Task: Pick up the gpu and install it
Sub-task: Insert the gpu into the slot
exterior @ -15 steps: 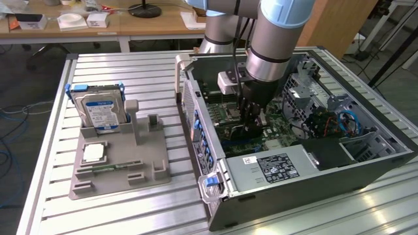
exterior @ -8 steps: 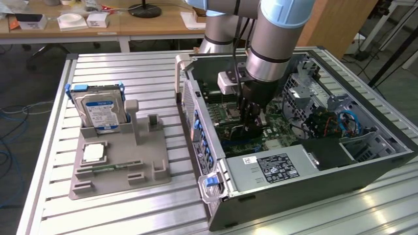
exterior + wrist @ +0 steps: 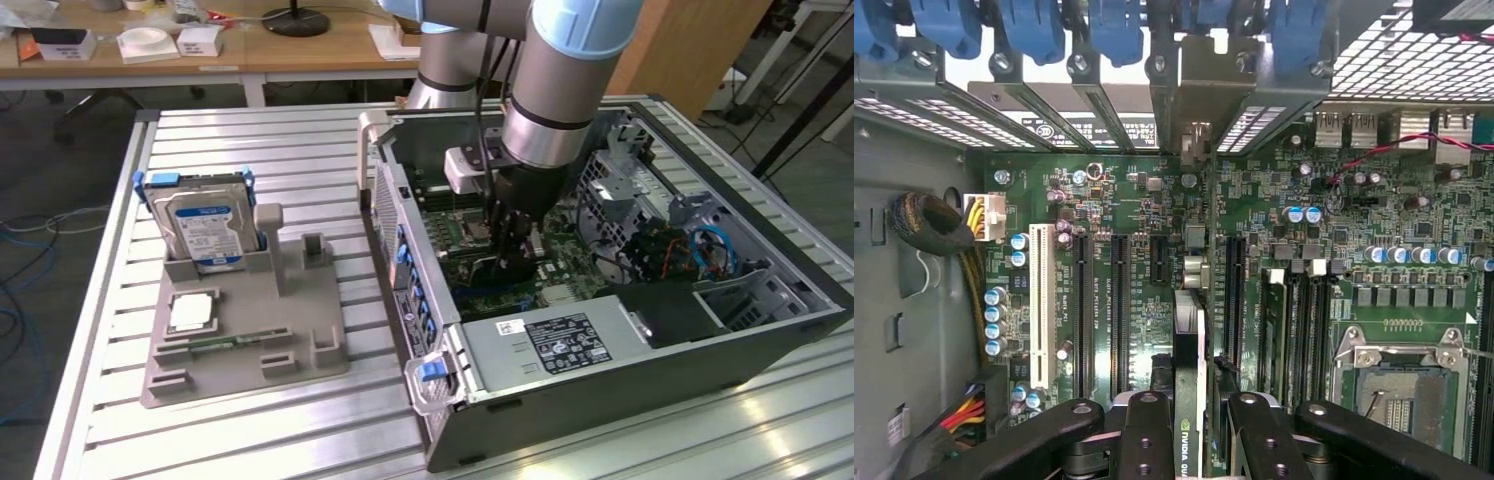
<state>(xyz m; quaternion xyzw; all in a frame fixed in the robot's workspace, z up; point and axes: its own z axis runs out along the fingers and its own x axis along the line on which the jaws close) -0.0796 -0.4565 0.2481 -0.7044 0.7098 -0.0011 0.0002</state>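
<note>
The jaws are clamped on the gpu [image 3: 1189, 400], one finger on each face of the card, which stands edge-on between them in the wrist view; the gripper [image 3: 514, 262] is deep inside the open computer case [image 3: 747, 345], low over the motherboard [image 3: 1144, 290]. By the look of it the pick-up is done and the install is in hand; the card's silver end bracket [image 3: 1189, 90] already stands among the rear slot covers, and the card lies in line with a long black expansion slot [image 3: 1235, 290]; whether its edge is fully seated cannot be told, and the gripper has not let go.

On the grey parts holder [image 3: 240, 330], well apart at the exterior view's left, the blue-labelled hard drive [image 3: 207, 225] stands upright, a CPU [image 3: 191, 312] lies flat and a RAM stick [image 3: 220, 343] lies in its groove; an upright slot beside the drive stands vacant.

Case and holder sit on a ribbed aluminium table [image 3: 267, 140]; the case lies on its side, open upward, with the grey power supply [image 3: 567, 345] at its near edge. Beyond is a wooden desk [image 3: 320, 50] carrying small white boxes and a black lamp base; cables trail on the floor at the exterior view's left.
</note>
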